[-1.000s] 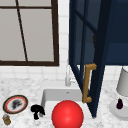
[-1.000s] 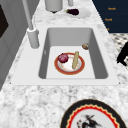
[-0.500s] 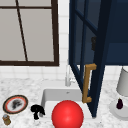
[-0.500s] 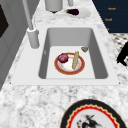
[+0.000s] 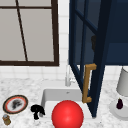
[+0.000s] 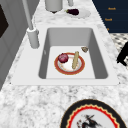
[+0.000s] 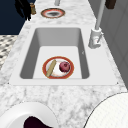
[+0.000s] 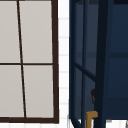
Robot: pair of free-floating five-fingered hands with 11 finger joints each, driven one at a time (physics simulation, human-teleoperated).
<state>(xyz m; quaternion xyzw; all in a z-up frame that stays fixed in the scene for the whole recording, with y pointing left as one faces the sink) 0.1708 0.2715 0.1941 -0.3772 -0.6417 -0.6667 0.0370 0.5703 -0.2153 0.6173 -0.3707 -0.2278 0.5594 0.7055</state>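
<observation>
the left hand (image 5: 37,110) hangs over the table's (image 5: 22,120) front edge, fingers drooping and relaxed, grasping nothing, just right of a patterned plate (image 5: 15,104) and a small jar (image 5: 6,119). beyond it the sink (image 6: 72,37) holds a red-rimmed plate (image 6: 69,63) with an onion (image 6: 63,57) and a bread stick (image 6: 75,60). farther back, the blue cabinet door (image 5: 87,50) stands open.

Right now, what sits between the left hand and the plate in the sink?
In the left side view, the left hand hangs off the counter's front edge; between it and the plate in the sink are the counter rim, the sink's front wall and a bare strip of basin floor.
</observation>
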